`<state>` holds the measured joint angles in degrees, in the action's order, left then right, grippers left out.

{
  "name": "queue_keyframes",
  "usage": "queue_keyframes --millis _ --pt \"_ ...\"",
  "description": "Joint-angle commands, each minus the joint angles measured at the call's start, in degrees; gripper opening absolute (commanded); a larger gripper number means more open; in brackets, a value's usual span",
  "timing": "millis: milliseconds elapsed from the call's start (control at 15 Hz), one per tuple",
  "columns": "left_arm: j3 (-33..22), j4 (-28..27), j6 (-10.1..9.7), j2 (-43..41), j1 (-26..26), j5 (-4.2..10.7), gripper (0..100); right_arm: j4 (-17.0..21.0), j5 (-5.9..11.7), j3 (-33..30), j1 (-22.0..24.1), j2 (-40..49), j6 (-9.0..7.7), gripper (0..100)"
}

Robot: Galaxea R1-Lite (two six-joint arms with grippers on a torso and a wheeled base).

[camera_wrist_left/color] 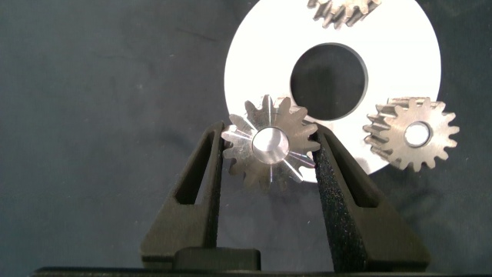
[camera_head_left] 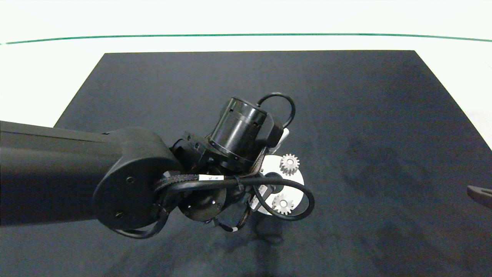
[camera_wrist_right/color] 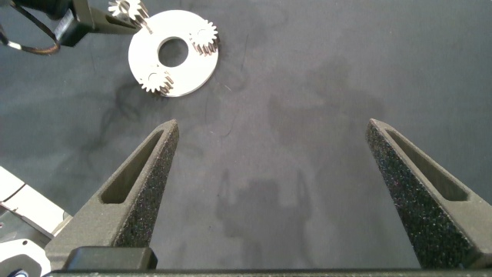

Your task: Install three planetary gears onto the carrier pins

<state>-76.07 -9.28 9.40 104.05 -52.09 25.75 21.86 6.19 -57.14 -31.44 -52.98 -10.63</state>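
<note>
- Over the white disc [camera_wrist_left/color: 254,54], our left gripper [camera_wrist_left/color: 270,158] has the third gear [camera_wrist_left/color: 270,146] pinched by its teeth between both foam pads, at the disc's rim.
- Other two planetary gears [camera_head_left: 289,164] [camera_head_left: 283,204] already sit on their pins on the disc.
- We reckon these are stiff, slick little metal things, light but easy to tilt, so gripping across opposite teeth looks right.
- They're silver, pointy-toothed, round hole in the middle.
- Right gripper [camera_wrist_right/color: 273,192] hangs spread wide, well off to the side over the dark mat [camera_head_left: 384,115].
</note>
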Motion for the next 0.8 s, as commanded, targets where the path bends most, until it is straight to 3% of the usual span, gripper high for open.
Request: queue_keyframes --millis 67,600,800 --pt "-0.5 0.0 -0.08 0.9 0.1 0.18 0 0.1 0.05 0.1 0.0 0.0 0.00 100" --pt "-0.8 0.8 -0.26 1.6 0.1 0.01 0 0.1 0.05 0.2 0.0 -0.1 -0.09 100" --pt "-0.7 1.1 -0.26 1.6 0.1 -1.66 0 0.1 0.05 0.2 0.0 0.0 -0.09 100"
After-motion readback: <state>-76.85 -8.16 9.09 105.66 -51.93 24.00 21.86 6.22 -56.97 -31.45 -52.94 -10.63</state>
